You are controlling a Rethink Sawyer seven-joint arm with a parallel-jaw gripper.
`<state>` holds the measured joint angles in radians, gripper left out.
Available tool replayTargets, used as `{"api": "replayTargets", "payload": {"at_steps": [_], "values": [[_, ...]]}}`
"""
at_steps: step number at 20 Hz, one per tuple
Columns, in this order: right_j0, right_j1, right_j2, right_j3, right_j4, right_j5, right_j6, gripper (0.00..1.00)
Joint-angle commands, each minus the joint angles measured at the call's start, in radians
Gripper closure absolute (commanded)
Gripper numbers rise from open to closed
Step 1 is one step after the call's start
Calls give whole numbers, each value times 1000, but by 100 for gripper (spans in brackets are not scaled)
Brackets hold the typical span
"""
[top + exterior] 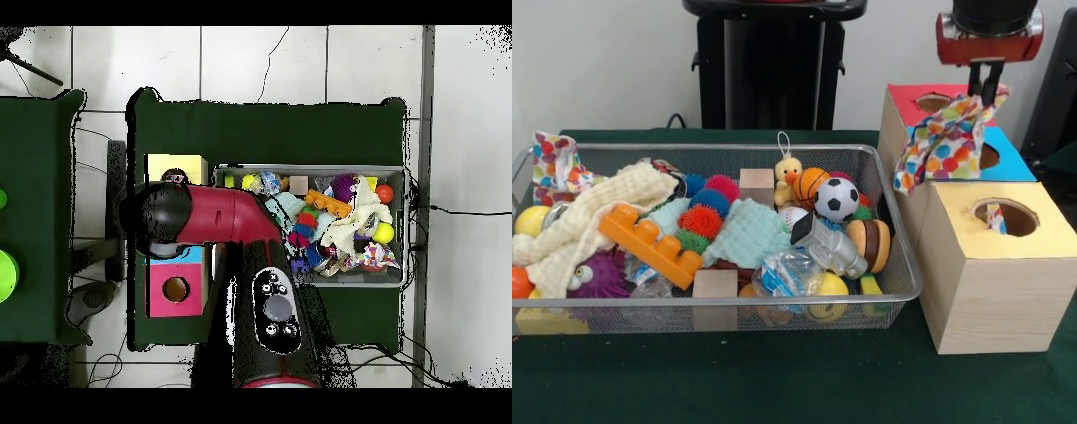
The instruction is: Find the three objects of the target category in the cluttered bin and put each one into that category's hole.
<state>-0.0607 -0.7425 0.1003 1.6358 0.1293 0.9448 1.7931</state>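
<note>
My gripper is shut on a polka-dot fabric piece, which hangs over the blue and red boxes, behind and above the yellow-surrounded hole. A second polka-dot piece sticks up inside that hole. A third drapes over the far left corner of the wire-mesh bin; it also shows in the overhead view. In the overhead view my arm hides the gripper; the yellow box and the bin show.
The red-surrounded hole and blue-surrounded hole lie behind the yellow box. The bin holds a cream waffle cloth, a mint waffle cloth, an orange brick, a soccer ball, wooden blocks and balls.
</note>
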Motion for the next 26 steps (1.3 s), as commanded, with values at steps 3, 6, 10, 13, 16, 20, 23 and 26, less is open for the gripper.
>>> {"api": "replayTargets", "payload": {"at_steps": [3,6,10,13,16,20,23,26], "values": [[66,-183,-29,54,94,288,311,100],[95,-199,-43,23,105,340,352,100],[107,-174,-57,32,106,300,330,100],[83,-164,-63,135,130,160,236,100],[70,-172,-66,198,139,86,181,100],[67,-167,-68,208,126,67,167,100],[66,-148,-66,210,115,38,161,100],[59,-137,-63,229,112,-2,143,100]]}}
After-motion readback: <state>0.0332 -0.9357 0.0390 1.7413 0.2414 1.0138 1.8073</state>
